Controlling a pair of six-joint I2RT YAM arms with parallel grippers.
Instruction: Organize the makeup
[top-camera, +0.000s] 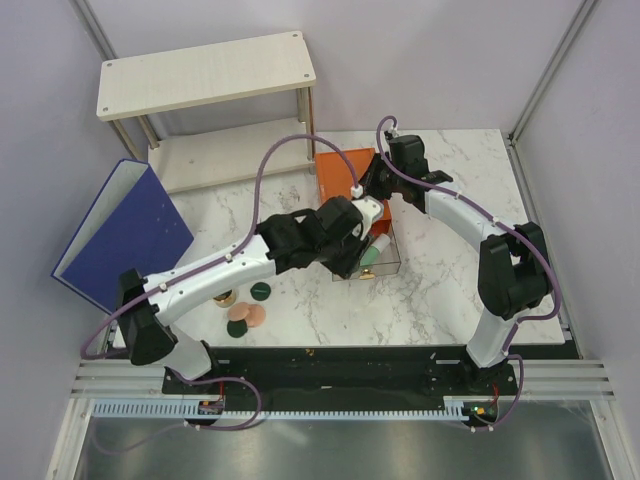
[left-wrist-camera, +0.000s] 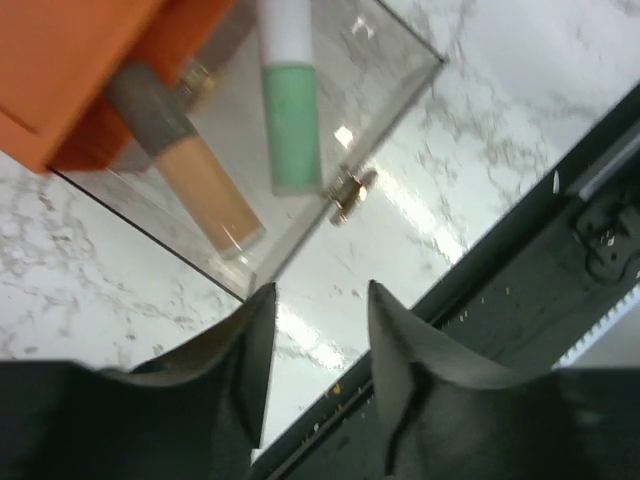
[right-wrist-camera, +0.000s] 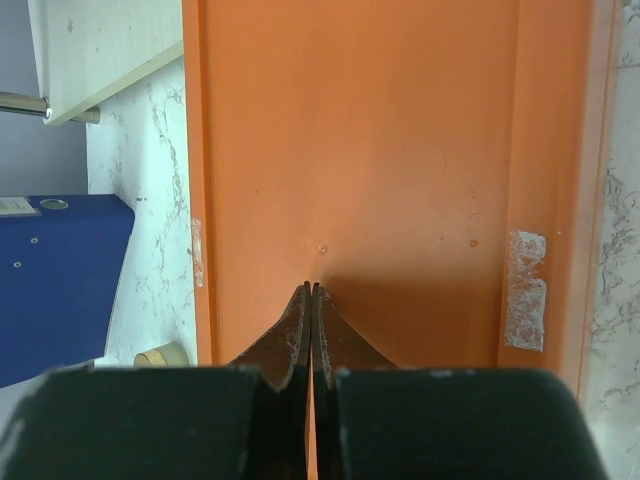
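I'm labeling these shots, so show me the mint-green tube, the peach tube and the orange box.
mint-green tube (left-wrist-camera: 292, 125), left wrist view, green body.
peach tube (left-wrist-camera: 210, 195), left wrist view, peach body.
orange box (right-wrist-camera: 380, 150), right wrist view, flat face.

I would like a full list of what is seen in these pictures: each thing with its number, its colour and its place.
white shelf: 1, pale wood, far left
blue binder: 1, blue, left side
marble table: 1, white with grey veins
orange box: 1, orange, centre back
clear drawer: 1, transparent, pulled out of the orange box
peach tube: 1, peach with grey cap, in the drawer
mint-green tube: 1, mint with white cap, in the drawer beside the peach tube
dark green compacts: 2, on the table, near left
peach disc: 1 or 2, too small to tell, between the compacts
gold-rimmed jar: 1, beside the compacts
left gripper: open, empty, near the drawer corner
right gripper: shut, over the orange box
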